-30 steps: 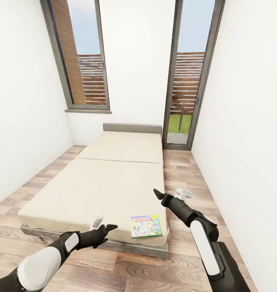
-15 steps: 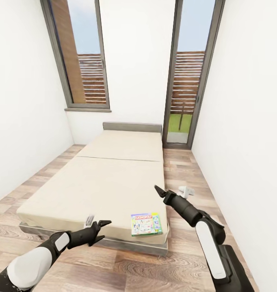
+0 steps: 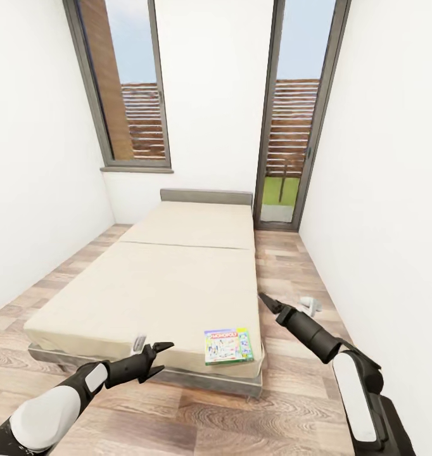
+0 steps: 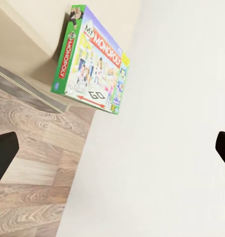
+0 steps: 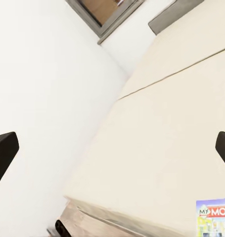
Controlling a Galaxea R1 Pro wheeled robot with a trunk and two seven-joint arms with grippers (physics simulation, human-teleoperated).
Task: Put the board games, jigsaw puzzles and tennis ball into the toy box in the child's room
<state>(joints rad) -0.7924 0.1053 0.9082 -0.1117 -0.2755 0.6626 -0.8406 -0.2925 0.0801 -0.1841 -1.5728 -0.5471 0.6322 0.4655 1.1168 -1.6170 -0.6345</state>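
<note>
I face the bed [image 3: 146, 285] with both jaws spread and empty, the Monopoly box [image 3: 228, 346] lying flat at its near right corner, so I'd bring the right gripper [image 3: 268, 303] low over the box edge to pinch it squarely

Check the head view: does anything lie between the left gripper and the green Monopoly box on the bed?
Nothing does. In the head view, only bare beige mattress edge separates the open left gripper from the flat green Monopoly box near the bed's front corner.
</note>
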